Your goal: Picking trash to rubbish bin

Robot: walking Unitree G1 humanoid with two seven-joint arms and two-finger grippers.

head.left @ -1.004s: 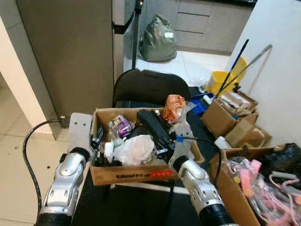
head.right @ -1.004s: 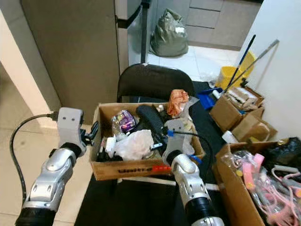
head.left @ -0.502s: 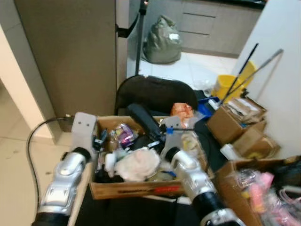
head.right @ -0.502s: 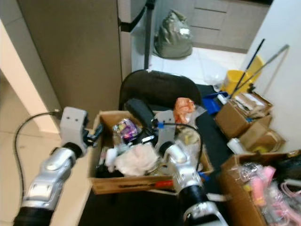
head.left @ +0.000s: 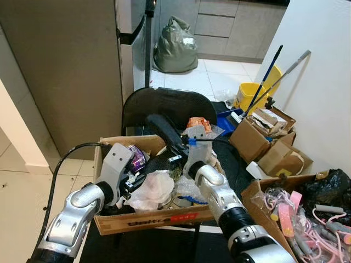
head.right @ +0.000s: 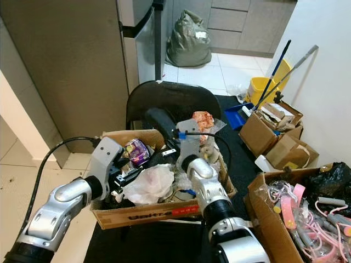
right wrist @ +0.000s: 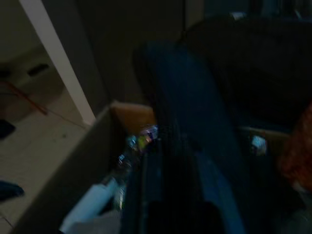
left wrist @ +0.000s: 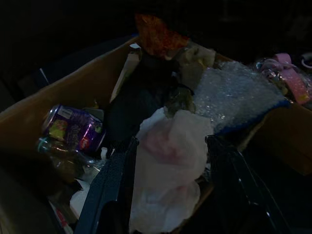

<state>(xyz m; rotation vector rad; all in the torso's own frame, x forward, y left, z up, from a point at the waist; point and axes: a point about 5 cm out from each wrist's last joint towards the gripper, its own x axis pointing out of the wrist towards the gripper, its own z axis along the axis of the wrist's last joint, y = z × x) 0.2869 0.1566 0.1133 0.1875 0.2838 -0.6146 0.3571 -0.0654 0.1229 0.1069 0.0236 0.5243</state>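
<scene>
Apparently to lift it out, the right gripper (head.left: 174,150) has its jaws clenched on a long black object (head.left: 162,130) above the cardboard box (head.left: 148,213) of trash – the left gripper (left wrist: 168,187), jaws released, straddles the white plastic bag (left wrist: 170,165) inside.

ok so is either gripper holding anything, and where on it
Right gripper grips the black tube at its lower end; left gripper sits open around the white bag.

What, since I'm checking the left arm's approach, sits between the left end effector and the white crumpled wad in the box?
Nothing visible. In the left wrist view the left end effector is open, with its fingers on either side of the white wad and no object between them. The purple can lies off to one side in the cardboard box.
</scene>
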